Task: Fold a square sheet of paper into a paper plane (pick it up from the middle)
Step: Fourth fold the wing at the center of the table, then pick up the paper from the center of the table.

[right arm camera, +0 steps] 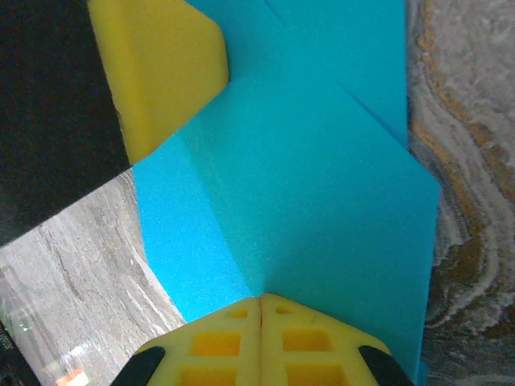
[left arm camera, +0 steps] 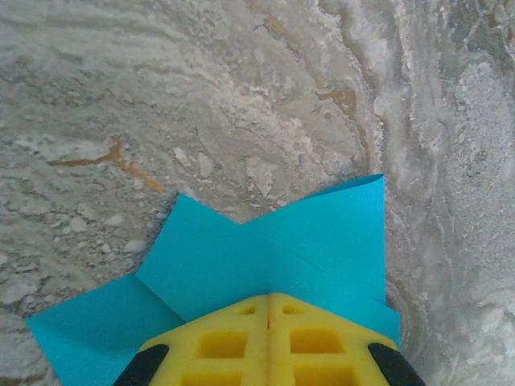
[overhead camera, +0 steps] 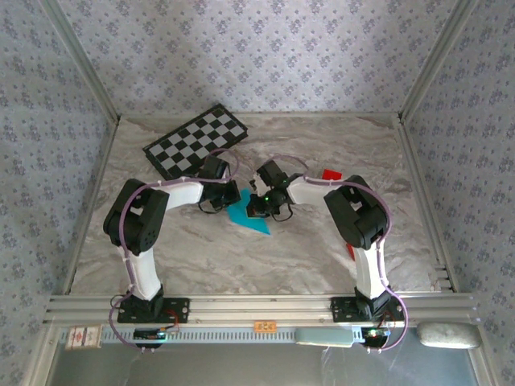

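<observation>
The thin bright blue paper sheet [left arm camera: 265, 249], partly folded, is in the middle of the grey marble tabletop [overhead camera: 322, 257]. The left claw [left arm camera: 269, 299] and right claw [right arm camera: 261, 299] both pinch it tight. A fold seems under way; next comes a neat, flat crease.

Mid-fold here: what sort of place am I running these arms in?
Most likely a purpose-built robot test cell rather than a home: patterned wall panels in aluminium framing box in a marble-look tabletop, and a black-and-white checkered board lies at its back left.
</observation>
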Tool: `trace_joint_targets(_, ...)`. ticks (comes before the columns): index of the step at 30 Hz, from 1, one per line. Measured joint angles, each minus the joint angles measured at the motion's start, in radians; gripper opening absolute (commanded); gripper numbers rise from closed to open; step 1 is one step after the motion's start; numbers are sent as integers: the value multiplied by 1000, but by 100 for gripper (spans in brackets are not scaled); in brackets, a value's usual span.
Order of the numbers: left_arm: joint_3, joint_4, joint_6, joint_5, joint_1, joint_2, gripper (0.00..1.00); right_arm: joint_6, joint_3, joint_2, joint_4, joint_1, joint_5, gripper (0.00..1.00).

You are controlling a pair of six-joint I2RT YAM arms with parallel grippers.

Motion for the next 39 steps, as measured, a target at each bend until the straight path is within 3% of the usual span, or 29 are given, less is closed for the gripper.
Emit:
trace_joint_targets(13, 47, -68, -8, -14, -5, 20, 4, -45, -223, -159, -6, -33, -42, 5)
trace_joint_targets(18, 53, -73, -3, -9, -6, 20, 8, -56, -267, -214, -55, -40, -43, 8)
trace_joint_targets(25, 74, -127, -11, -4, -6, -21, 28, -71, -281, -351, -27, -54, 2, 31)
trace_joint_targets(32, 43, -102, -77, -4, 32, -275, 50, -35, -281, -370, 99, -109, 14, 44)
trace_joint_targets(39, -160, -59, -155, -23, 143, -532, 67, 9, -262, -224, 224, -142, -51, 43)
